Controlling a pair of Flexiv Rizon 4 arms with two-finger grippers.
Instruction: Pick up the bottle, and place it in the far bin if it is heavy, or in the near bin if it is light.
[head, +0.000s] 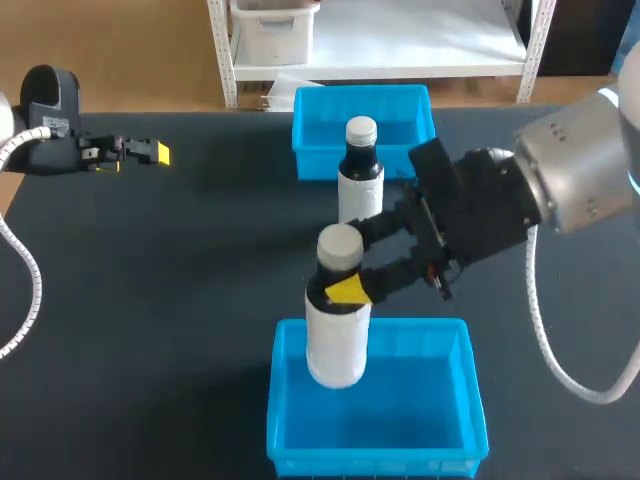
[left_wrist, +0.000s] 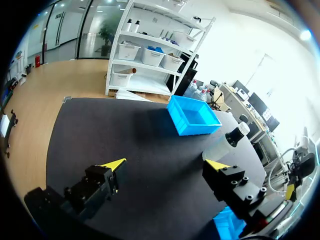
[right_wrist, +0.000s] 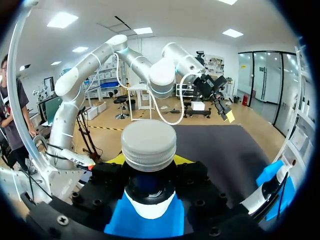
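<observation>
A white bottle with a grey cap hangs upright over the far left part of the near blue bin. My right gripper is shut on the bottle's neck, one yellow tip on each side. In the right wrist view the right gripper clasps the bottle just under the cap, with the bin's blue below. Whether the bottle's base touches the bin floor I cannot tell. The far blue bin sits at the table's back. My left gripper stays at the far left, open and empty.
A second bottle with a dark neck and white cap stands upright just in front of the far bin, close behind my right gripper's fingers. From the left wrist view the left gripper faces this bottle and the far bin.
</observation>
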